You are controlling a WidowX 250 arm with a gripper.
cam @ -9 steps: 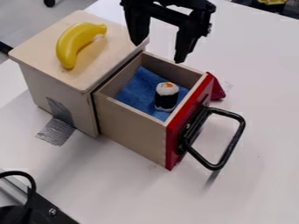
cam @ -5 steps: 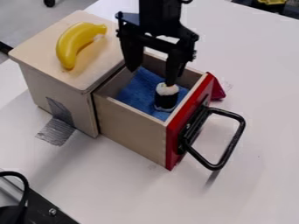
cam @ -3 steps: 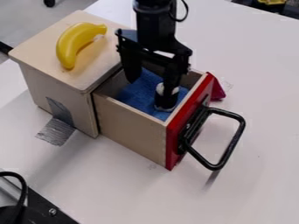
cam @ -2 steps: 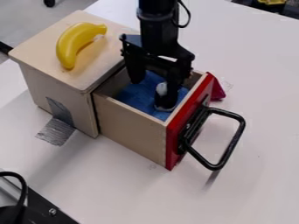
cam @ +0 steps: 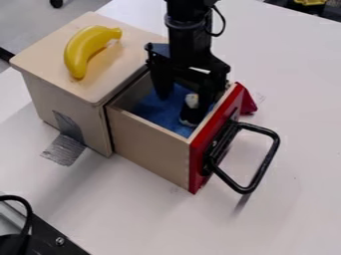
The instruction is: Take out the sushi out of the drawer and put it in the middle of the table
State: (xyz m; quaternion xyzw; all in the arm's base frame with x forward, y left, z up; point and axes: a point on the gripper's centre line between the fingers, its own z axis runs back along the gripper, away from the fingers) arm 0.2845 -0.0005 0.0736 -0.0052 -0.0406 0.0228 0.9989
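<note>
So the claw [cam: 184,102] is hanging inside the drawer [cam: 150,149], fingers spread apart, probably because it's needing room to close around the sushi [cam: 192,101].

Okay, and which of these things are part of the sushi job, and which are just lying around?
Part of the job:
- sushi roll, in the drawer
- drawer, pulled open
- black gripper, down in the drawer
- white table, the destination

Just lying around:
- yellow toy banana, on the wooden box
- blue cloth, in the drawer
- silver tape
</note>
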